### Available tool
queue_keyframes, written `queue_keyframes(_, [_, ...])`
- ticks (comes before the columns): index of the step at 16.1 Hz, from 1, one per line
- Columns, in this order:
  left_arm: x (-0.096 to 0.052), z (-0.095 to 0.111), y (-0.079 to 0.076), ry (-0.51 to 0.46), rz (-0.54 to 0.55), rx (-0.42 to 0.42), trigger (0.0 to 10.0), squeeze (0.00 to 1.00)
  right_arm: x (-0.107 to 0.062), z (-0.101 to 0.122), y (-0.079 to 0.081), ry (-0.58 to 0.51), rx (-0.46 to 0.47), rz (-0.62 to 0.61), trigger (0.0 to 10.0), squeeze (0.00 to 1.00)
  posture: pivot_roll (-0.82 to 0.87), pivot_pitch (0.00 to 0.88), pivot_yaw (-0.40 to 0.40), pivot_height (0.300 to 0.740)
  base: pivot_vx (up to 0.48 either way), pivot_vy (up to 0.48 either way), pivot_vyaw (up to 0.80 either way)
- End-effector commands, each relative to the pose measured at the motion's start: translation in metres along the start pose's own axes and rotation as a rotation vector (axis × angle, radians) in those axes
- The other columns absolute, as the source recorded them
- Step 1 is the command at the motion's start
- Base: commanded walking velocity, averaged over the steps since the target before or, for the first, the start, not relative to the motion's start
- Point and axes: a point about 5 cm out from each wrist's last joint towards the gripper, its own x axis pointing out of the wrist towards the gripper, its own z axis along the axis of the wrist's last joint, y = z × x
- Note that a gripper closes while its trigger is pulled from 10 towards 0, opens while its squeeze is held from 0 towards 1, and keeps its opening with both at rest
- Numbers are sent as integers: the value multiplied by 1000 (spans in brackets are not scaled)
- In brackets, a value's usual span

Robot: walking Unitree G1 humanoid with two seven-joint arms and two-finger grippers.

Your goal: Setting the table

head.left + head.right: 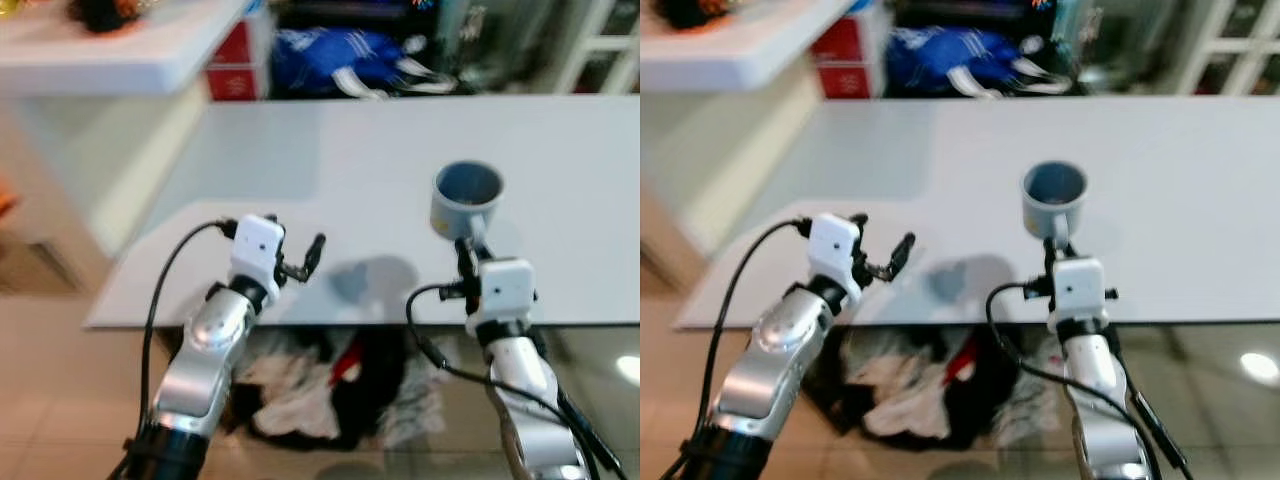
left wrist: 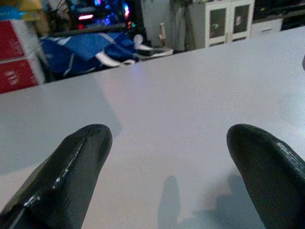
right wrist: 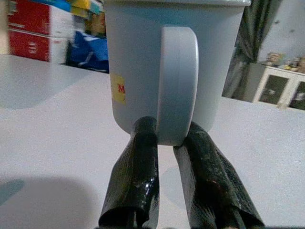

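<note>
A grey-blue mug (image 1: 466, 195) hangs upright just above the white table (image 1: 330, 150), right of its middle. My right gripper (image 1: 464, 247) is shut on the mug's handle (image 3: 177, 83), which points toward me; its two black fingers (image 3: 138, 176) pinch the handle's lower end. The mug carries a small yellow label (image 3: 118, 88). My left gripper (image 1: 303, 262) hovers over the table's near left part, open with nothing between its fingers (image 2: 76, 167).
A white counter (image 1: 120, 50) stands at the far left. Behind the table lie a blue bag (image 1: 330, 55) and red boxes (image 1: 235, 65). Crumpled clothes (image 1: 320, 385) lie on the floor under the table's near edge. A white cabinet (image 2: 224, 21) stands far back.
</note>
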Motion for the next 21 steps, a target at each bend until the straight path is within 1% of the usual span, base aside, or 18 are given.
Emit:
queue_keyframes(1, [-3, -1, 7, 8, 21, 16, 10000, 0, 2, 5, 6, -25, 13, 14, 0, 0, -33, 0, 45, 727, 311, -360, -706])
queue_keyframes(3, [-3, -1, 7, 7, 20, 16, 10000, 0, 3, 6, 6, -26, 12, 13, 0, 0, -34, 0, 45, 727, 311, -364, -706])
queue_keyframes(7, [-3, 0, 4, -4, 14, 9, 10000, 0, 2, 5, 5, -23, -1, 11, 0, 0, -36, 0, 44, 727, 308, -366, 0])
queue_keyframes(17, [-3, 2, 6, -10, 32, 7, 10000, 0, 4, 7, 6, -30, -6, 19, 0, 0, -33, 0, 45, 727, 295, -375, 0])
queue_keyframes(19, [-3, 4, 7, -22, 58, -7, 10000, 0, 7, 8, 4, -32, -6, 19, 0, 0, -31, 0, 43, 727, 292, -345, 0])
queue_keyframes(20, [-3, 5, 9, -22, 68, -17, 10000, 0, 13, 12, 2, -42, -6, 23, 0, 0, -22, 0, 43, 727, 0, 0, 0])
queue_keyframes(21, [-3, 6, 5, -10, 30, -47, 10000, 0, 24, 17, -3, -59, -6, 28, 0, 0, -14, 0, 41, 727, 0, 0, 0])
